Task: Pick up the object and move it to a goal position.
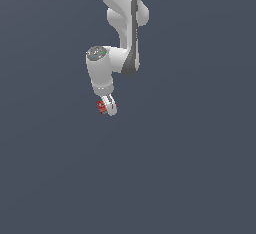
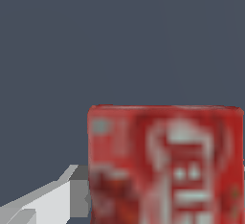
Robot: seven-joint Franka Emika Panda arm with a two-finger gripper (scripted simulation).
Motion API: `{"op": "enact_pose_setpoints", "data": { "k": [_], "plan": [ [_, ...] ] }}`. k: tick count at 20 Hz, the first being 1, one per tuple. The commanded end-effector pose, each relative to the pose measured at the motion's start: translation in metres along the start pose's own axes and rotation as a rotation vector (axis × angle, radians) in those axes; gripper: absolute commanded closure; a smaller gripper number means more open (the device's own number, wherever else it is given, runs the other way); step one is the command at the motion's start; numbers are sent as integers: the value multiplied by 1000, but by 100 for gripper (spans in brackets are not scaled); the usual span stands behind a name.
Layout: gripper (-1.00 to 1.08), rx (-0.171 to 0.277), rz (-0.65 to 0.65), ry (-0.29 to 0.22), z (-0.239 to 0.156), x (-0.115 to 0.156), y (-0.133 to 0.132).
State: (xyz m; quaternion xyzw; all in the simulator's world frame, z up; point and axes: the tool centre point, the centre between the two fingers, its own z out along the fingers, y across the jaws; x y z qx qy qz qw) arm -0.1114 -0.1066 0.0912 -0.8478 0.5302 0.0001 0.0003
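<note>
The small red box [image 1: 102,107] with white markings sits between the fingers of my white gripper [image 1: 107,108], near the middle of the exterior view. The gripper is shut on it. In the wrist view the red box [image 2: 165,165] fills much of the frame, close to the camera, with one white finger [image 2: 48,201] touching its side. The other finger is hidden behind the box. I cannot tell how high the box is above the plain grey surface.
A plain dark grey-blue surface [image 1: 190,178] fills both views. The white arm [image 1: 122,23] comes down from the top of the exterior view. No goal marker shows.
</note>
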Motion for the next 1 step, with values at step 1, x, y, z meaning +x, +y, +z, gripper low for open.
{"op": "enact_pose_setpoints", "data": {
  "k": [1],
  "plan": [
    [108,0,-1,0,-1,1,2]
  ]
}}
